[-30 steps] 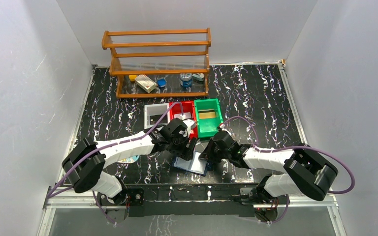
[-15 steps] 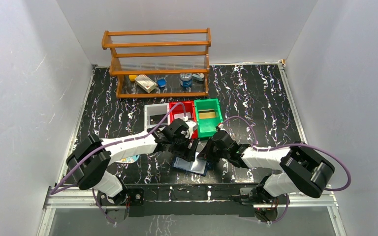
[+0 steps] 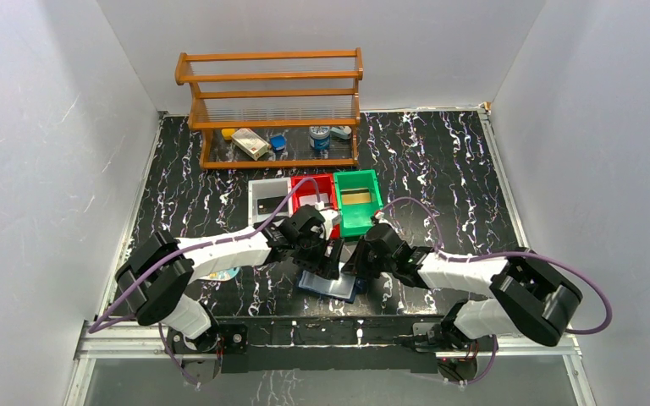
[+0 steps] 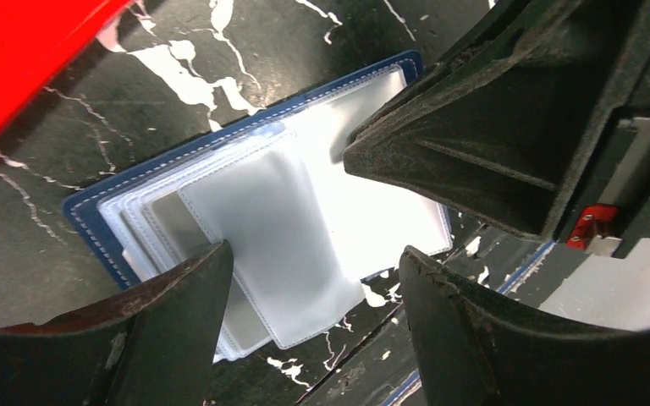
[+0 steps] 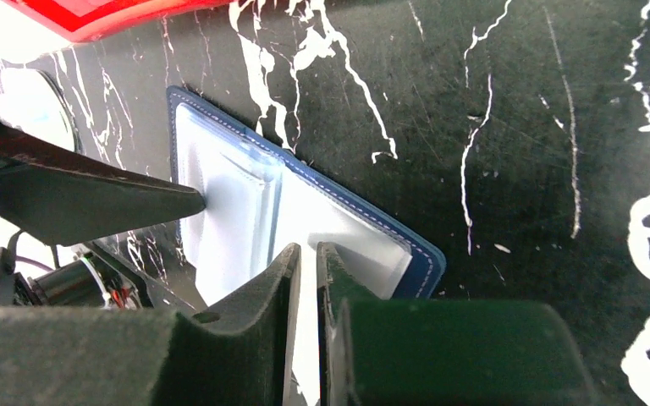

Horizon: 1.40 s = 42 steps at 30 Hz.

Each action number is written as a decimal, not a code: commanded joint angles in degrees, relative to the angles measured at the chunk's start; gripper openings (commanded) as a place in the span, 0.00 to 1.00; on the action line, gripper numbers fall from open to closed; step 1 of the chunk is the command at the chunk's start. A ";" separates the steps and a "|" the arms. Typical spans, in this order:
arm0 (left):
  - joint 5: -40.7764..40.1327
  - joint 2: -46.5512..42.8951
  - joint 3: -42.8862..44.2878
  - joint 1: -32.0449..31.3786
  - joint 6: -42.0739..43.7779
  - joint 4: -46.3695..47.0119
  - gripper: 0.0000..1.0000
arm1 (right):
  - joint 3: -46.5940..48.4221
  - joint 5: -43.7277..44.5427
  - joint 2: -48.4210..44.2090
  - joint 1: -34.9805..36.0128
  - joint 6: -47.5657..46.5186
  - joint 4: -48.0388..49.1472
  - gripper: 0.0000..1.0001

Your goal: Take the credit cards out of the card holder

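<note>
Card holder open, left jaws spread

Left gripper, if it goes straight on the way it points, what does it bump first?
Probably the card holder, whose clear sleeves lie straight ahead between the open jaws of the left gripper; depth is unclear.

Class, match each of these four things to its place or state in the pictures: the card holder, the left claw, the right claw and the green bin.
Column one:
1. card holder
2. left claw
3. right claw
4. green bin

Column two:
A. fingers nearly together
B. beside the red bin, to its right in the top view
C. fingers wide apart
D. lying open on the table

Pairs: 1-D, 2-C, 3-A, 4-B.
</note>
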 commanded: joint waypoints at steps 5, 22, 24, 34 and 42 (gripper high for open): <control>8.54 -0.67 -4.33 -0.14 -5.29 7.62 0.70 | 1.88 -1.05 -5.34 -0.05 -2.02 0.07 0.24; 5.72 -5.90 -4.38 -0.13 -5.21 6.18 0.69 | -0.24 -1.97 2.34 -0.08 -0.03 0.76 0.30; 4.08 -7.11 -3.52 -0.16 -4.10 4.31 0.69 | -0.94 -1.06 2.35 -0.06 0.58 0.48 0.26; -7.33 -11.54 -2.47 -0.14 -1.14 -2.42 0.76 | -3.78 1.06 3.57 -0.05 3.31 2.65 0.22; -3.52 -8.56 -4.02 -0.18 -2.10 0.08 0.75 | -9.93 2.27 1.80 -0.48 7.06 8.26 0.22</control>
